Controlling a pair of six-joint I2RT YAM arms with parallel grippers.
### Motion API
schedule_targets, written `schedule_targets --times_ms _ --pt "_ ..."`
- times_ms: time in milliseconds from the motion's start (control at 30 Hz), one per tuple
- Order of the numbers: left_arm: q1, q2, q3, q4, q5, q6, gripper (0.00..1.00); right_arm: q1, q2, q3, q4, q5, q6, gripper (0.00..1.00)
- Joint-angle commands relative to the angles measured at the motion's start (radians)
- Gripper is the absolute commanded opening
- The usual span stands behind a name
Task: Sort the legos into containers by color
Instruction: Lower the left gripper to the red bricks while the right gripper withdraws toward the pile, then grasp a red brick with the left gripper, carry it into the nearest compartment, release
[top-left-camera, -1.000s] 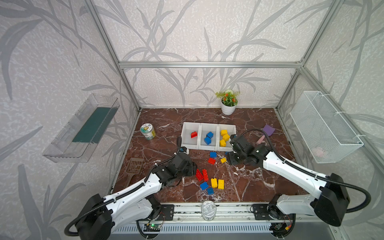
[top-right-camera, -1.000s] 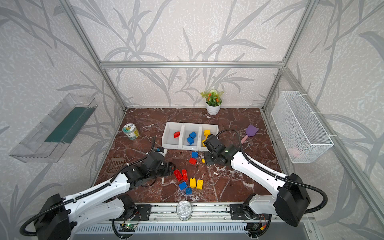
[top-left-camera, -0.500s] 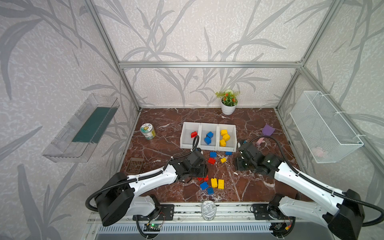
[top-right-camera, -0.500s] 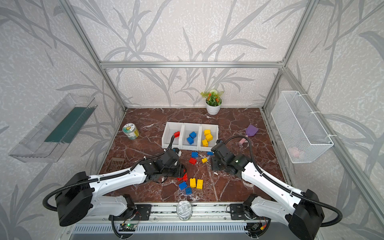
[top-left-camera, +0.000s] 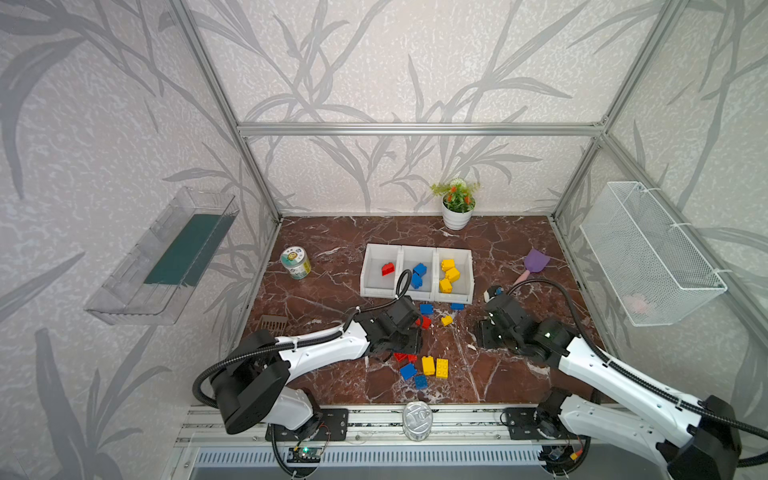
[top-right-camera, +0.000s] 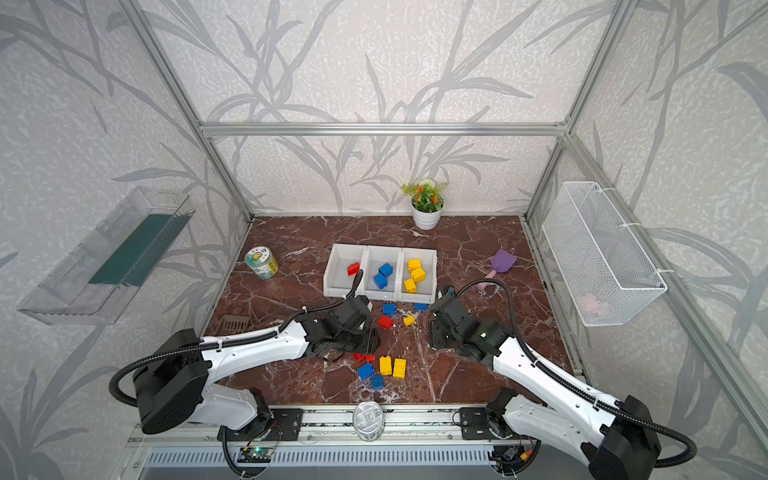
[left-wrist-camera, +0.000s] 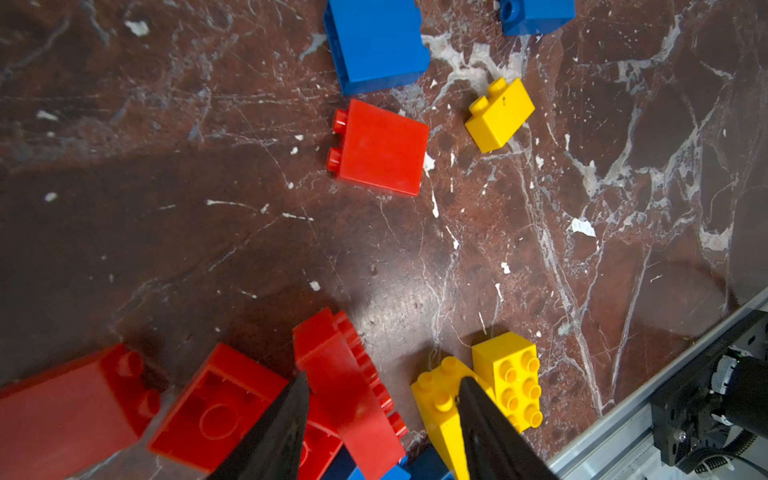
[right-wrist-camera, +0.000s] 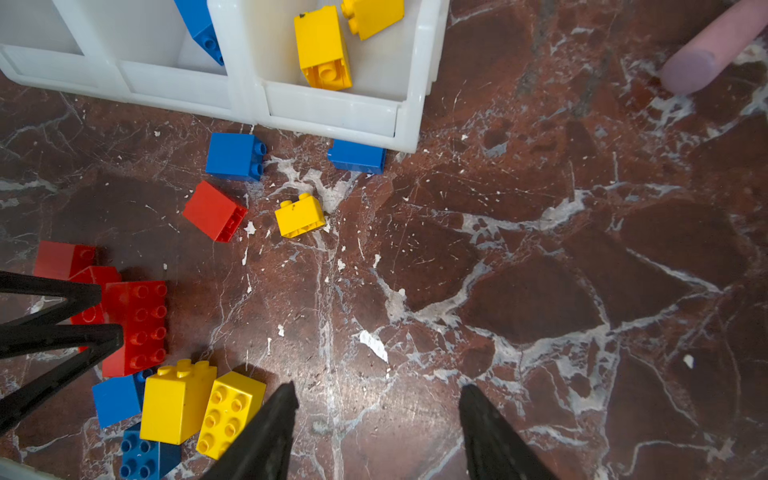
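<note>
Near edge: a heap of loose legos (top-left-camera: 428, 368), two yellow, two blue, reds beside them. My left gripper (left-wrist-camera: 382, 382) hangs over the reds with its fingers apart. A tilted long red brick (left-wrist-camera: 345, 374) sits between them, not pinched. My right gripper (right-wrist-camera: 376, 388) is spread over the bare marble table (right-wrist-camera: 540, 291), holding nothing. Farther out a small yellow brick (right-wrist-camera: 299, 216), a red and a blue lie loose. Beyond them are the containers (right-wrist-camera: 332, 112); in both top views, left to right: one red, two blue, three yellow.
</note>
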Motion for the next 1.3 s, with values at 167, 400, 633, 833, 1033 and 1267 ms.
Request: schedule_targets --times_ms 167,400,633,833,1033,1267 --pt "-0.018 0.082 0.080 -0.044 0.020 0.019 0.60 -0.005 -0.031 -0.028 0.000 0.024 0.021 0.64" --pt "-0.045 0.127 0.127 -0.101 -0.026 0.032 0.57 -0.005 -0.031 -0.033 0.001 0.019 0.024 0.64" --pt "-0.051 0.142 0.136 -0.134 -0.072 0.042 0.52 -0.005 -0.040 -0.041 -0.008 0.016 0.033 0.63" --pt "-0.058 0.119 0.139 -0.145 -0.094 0.053 0.52 -0.005 -0.042 -0.039 -0.011 0.017 0.034 0.63" --pt "-0.062 0.076 0.111 -0.142 -0.118 0.042 0.55 -0.005 -0.027 -0.040 0.000 0.007 0.033 0.64" --pt "-0.062 0.094 0.107 -0.137 -0.115 0.037 0.55 -0.005 -0.019 -0.040 0.004 0.000 0.034 0.64"
